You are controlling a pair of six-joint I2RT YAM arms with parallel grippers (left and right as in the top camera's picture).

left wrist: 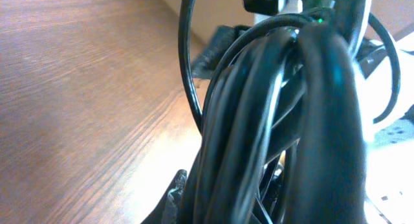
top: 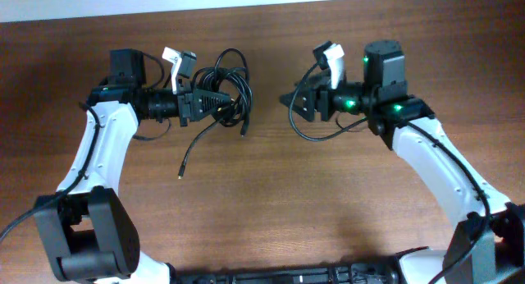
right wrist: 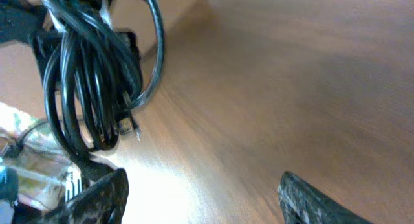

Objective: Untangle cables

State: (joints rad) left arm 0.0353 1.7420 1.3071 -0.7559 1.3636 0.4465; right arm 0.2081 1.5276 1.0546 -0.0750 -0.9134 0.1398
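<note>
The cables (top: 227,87) are a bundle of thin black cords in loose loops, held off the wooden table at the upper left of the overhead view. One loose end trails down to a small plug (top: 180,176). My left gripper (top: 220,102) is shut on the bundle; the cords (left wrist: 272,127) fill the left wrist view. My right gripper (top: 289,105) is open and empty, facing the bundle with a gap between them. The right wrist view shows the bundle (right wrist: 90,81) hanging at upper left and a plug end (right wrist: 129,127).
The brown wooden table (top: 328,194) lies under both arms. A thicker black wire (top: 328,135) loops under the right arm's wrist. The right arm (left wrist: 381,75) shows behind the bundle in the left wrist view.
</note>
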